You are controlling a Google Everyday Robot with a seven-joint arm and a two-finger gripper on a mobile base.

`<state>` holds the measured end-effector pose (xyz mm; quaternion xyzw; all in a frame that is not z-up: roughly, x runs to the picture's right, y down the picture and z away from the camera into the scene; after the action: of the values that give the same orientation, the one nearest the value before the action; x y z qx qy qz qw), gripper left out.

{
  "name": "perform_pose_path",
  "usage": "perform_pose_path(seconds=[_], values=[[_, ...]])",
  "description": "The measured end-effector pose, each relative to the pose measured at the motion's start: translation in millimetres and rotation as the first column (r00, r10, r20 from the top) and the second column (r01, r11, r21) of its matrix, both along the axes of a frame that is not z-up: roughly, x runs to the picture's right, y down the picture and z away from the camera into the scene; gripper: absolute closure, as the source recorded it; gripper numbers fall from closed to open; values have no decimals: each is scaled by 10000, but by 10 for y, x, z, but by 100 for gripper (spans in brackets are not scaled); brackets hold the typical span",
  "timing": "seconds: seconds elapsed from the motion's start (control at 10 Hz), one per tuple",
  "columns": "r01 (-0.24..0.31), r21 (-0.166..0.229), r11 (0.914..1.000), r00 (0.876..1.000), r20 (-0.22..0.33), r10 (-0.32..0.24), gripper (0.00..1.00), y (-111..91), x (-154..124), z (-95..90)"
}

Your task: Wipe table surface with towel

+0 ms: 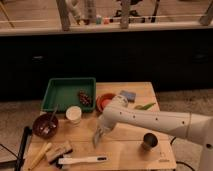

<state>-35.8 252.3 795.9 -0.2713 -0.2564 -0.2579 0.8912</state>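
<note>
Looking through the one camera view, I see the gripper (100,134) low over the middle of the table surface (125,152), and a pale strip that I take for the towel (97,139) hangs at its tip down to the wood, between the white cup (74,114) and the dark metal cup (149,141); whether the gripper is clamped on it I cannot tell. To wipe well I would press the cloth flat and sweep in slow, overlapping strokes along the bare planks, steering short of both cups and the white-handled brush (82,160)
</note>
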Motion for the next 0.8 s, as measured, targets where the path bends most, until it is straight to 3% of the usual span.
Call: perform_pose_path(seconds=[0.3,0.8], values=[[202,-166,9997,9998,96,-201,100,128,12,-129],[-178,-292,9994,9951,-974,149,100,108,801,-82]])
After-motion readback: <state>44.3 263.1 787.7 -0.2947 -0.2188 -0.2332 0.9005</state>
